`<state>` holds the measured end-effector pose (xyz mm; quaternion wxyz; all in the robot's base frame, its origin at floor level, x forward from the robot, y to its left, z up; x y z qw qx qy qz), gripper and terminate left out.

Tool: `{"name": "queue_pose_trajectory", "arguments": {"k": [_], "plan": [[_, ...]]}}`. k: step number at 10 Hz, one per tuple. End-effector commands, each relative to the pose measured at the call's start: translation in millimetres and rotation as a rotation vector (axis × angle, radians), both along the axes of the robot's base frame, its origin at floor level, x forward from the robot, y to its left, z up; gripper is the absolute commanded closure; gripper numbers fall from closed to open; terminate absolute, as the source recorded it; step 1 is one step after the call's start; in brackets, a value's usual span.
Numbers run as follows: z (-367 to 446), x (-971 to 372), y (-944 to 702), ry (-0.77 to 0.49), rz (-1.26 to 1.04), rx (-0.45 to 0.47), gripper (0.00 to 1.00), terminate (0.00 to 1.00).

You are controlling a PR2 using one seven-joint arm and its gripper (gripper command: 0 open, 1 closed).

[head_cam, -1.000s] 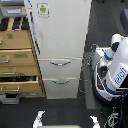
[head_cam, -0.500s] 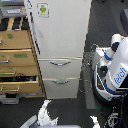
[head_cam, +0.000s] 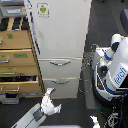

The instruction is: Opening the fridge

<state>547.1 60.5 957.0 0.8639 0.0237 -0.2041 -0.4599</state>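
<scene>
The tall white fridge (head_cam: 62, 35) stands in the middle of the exterior view. Its large upper door is shut and bears a small green-figure sticker (head_cam: 42, 9). Below it are two shut drawers with curved silver handles, the upper (head_cam: 60, 63) and the lower (head_cam: 62, 81). My gripper (head_cam: 53, 100) comes up from the bottom edge on a grey forearm. It sits low, just in front of the bottom drawer's left corner. Its two white fingers look spread apart and hold nothing.
A tan wooden drawer cabinet (head_cam: 17, 60) stands against the fridge's left side, its bottom drawer pulled out. The white-and-blue robot body (head_cam: 115, 72) with cables stands at the exterior view's right. A second white part (head_cam: 94, 120) shows at the bottom edge.
The gripper has moved up from the bottom edge toward the fridge's lowest drawer. The fridge door and drawers have not moved.
</scene>
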Motion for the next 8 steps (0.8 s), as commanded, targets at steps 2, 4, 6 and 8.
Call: {"name": "queue_pose_trajectory", "arguments": {"k": [2,4,6,8], "plan": [[56,147,25,0.032,0.431,0.015,0.00,0.00],[67,166,41,0.026,0.514,0.041,0.00,0.00],[84,190,63,0.008,0.625,0.069,0.00,0.00],[95,207,83,0.034,0.741,0.038,0.00,0.00]]}}
